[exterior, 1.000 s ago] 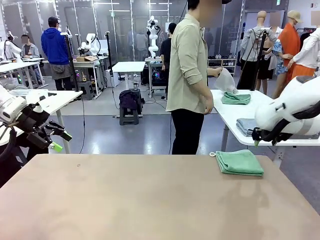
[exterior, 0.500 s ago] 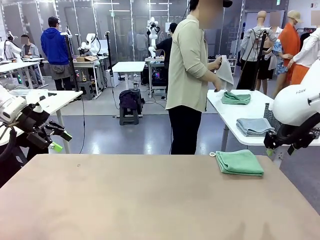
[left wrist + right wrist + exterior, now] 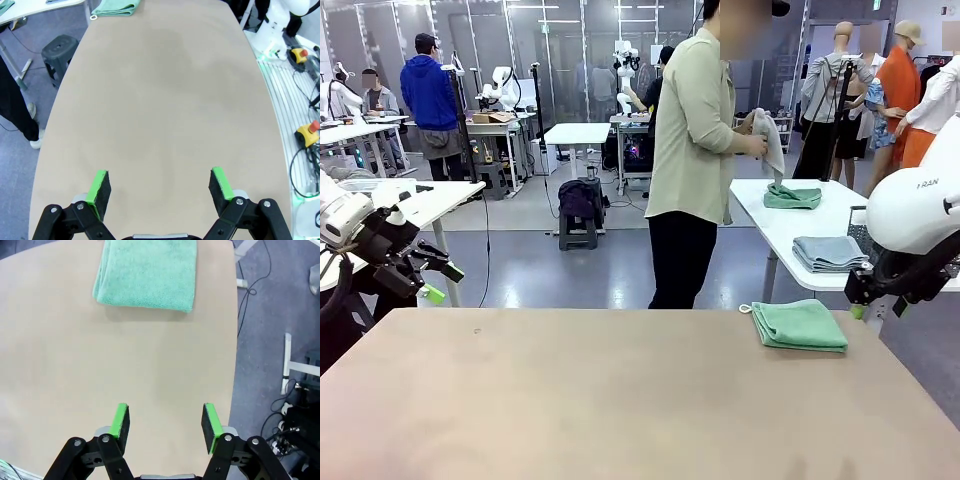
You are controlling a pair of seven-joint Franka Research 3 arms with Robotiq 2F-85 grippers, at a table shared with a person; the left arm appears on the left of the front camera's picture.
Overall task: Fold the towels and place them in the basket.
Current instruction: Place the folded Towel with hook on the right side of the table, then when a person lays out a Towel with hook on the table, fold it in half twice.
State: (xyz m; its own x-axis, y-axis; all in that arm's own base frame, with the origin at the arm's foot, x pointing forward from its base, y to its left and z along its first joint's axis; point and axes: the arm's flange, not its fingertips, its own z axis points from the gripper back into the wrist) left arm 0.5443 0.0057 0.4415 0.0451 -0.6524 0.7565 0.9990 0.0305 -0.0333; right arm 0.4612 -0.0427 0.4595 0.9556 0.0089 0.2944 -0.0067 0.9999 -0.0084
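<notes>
**Three cameras, one table**

The fixed camera between my arms looks level across the table (image 3: pixel 570 400) toward the person (image 3: pixel 695 150) standing beyond its far edge. The camera above my left gripper (image 3: pixel 159 187) looks down the table's whole length from well back. The one above my right gripper (image 3: pixel 165 422) hangs nearer, over the folded green towel (image 3: pixel 147 272), which all three views share.

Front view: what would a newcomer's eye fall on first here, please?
First, the folded sea-green towel, lying at the far right of the big tan table. Next, the person beyond that table, turned to a white side table and holding up a pale towel. The left gripper and the right gripper are open and hold nothing.
</notes>
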